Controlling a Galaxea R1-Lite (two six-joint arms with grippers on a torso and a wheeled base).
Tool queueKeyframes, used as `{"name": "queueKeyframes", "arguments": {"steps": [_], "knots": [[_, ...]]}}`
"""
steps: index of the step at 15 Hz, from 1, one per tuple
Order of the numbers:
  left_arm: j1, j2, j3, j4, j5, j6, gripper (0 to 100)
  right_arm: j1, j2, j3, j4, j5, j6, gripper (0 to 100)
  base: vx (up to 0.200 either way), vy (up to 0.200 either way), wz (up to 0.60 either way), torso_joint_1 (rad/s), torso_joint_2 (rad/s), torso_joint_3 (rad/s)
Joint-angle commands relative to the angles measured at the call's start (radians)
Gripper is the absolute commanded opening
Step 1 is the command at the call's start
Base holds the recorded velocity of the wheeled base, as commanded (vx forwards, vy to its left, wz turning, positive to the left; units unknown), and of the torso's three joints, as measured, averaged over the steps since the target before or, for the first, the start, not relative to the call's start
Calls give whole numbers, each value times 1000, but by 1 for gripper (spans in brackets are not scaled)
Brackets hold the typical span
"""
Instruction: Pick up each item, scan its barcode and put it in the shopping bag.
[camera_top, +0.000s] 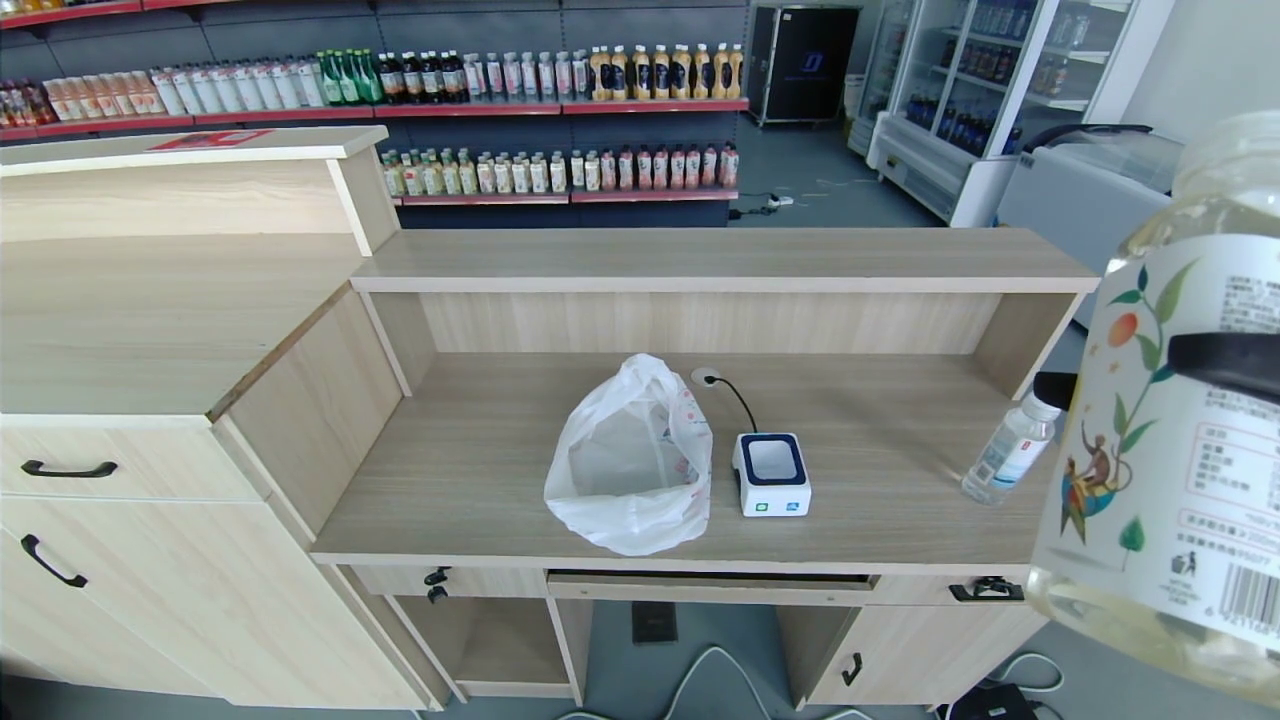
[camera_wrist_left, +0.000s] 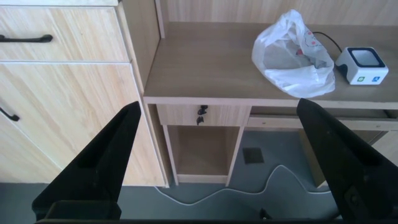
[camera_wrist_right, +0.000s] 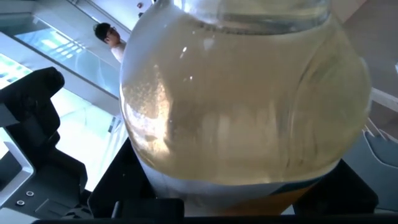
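A: State of the right hand (camera_wrist_right: 236, 202)?
B: Clenched on the big bottle (camera_top: 1170, 430) of pale liquid, held up close to the head camera, off the counter (camera_top: 880, 430)'s right end. The label has leaf sprigs, an orange fruit and possibly a monkey. A barcode (camera_top: 1250, 595) sits at its lower corner. The print is too fine to read.
A: The left hand (camera_wrist_left: 217, 174)?
B: Released, fingers spread, low before the counter front.
A: On the counter?
B: The shopping bag (camera_top: 632, 460), with the scanner (camera_top: 771, 473) just beside it. A small bottle (camera_top: 1008, 450) stands well to the right.

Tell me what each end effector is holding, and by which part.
The right end effector grips the pale drink bottle around its labelled middle. The left end effector is open, holding nothing.
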Motion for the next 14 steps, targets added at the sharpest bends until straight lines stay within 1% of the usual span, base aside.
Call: {"name": "queueKeyframes", "arguments": {"steps": [1, 8, 10, 13, 14], "knots": [[1, 1, 0, 0, 0, 0, 100, 2, -11, 3, 0, 0, 0, 0, 0, 0, 0, 0, 0, 0], [1, 1, 0, 0, 0, 0, 100, -12, -39, 15, -2, -7, -6, 0, 0, 0, 0, 0, 0, 0], [1, 0, 0, 0, 0, 0, 100, -13, -39, 18, -3, -66, -9, 0, 0, 0, 0, 0, 0, 0], [1, 0, 0, 0, 0, 0, 100, -15, -42, 20, -5, -98, -9, 0, 0, 0, 0, 0, 0, 0], [1, 0, 0, 0, 0, 0, 100, -33, -46, 38, -5, -127, -29, 0, 0, 0, 0, 0, 0, 0]]}}
